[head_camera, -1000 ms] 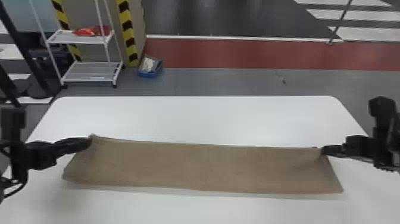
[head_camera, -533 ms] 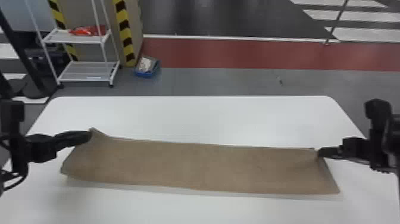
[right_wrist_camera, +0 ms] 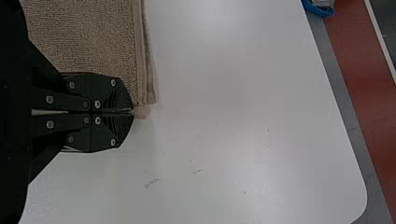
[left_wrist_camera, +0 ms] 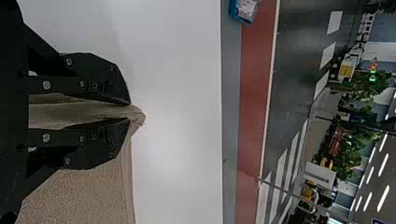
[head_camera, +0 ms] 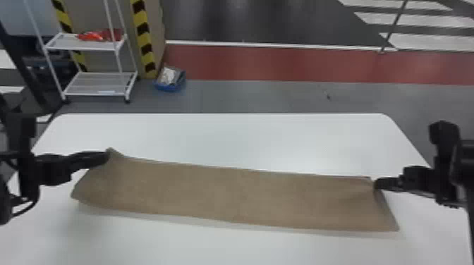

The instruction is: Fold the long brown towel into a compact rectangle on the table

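In the head view, shows the long brown towel point(head_camera: 239, 193) stretched out across the white surface point(head_camera: 247, 141), with its far left corner held raised by the left gripper point(head_camera: 107, 156) and its right end pinched near the far corner by the right gripper point(head_camera: 376, 184). In the left wrist view, shows the left gripper point(left_wrist_camera: 130, 112) clamped on a bunched fold of the towel (with a small tip of cloth poking out past it). In the right wrist view, shows the right gripper point(right_wrist_camera: 133, 112) closed on the towel near its edge.
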`<control>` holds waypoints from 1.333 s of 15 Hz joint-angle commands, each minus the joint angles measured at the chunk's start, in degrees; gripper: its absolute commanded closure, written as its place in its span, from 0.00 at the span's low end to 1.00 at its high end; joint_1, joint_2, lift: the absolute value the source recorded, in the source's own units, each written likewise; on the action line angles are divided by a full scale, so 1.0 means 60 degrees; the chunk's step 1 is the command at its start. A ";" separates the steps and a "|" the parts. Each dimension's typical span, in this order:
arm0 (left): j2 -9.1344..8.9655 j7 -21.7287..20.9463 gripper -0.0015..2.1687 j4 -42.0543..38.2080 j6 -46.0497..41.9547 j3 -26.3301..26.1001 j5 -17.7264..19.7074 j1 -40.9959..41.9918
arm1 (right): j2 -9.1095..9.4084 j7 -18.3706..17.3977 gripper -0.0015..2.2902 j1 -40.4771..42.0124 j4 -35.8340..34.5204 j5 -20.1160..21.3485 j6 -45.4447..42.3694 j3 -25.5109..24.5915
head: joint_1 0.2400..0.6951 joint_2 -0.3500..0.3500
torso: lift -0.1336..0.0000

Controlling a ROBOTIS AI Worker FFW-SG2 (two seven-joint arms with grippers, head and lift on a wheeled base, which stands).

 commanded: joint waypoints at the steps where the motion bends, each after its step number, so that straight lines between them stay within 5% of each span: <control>1: -0.0058 0.0074 0.42 0.0085 -0.0058 -0.0028 0.0050 -0.0082 | -0.0012 0.0002 0.53 0.0000 -0.0005 0.0000 -0.0001 -0.0027 | 1.00 0.40 | 0.07; 20: -0.0687 0.1612 0.42 0.0832 -0.0849 -0.0292 0.0606 -0.0624 | -0.0378 0.0133 0.53 0.0469 -0.0093 -0.0176 -0.0030 -0.0364 | 1.00 0.33 | 0.07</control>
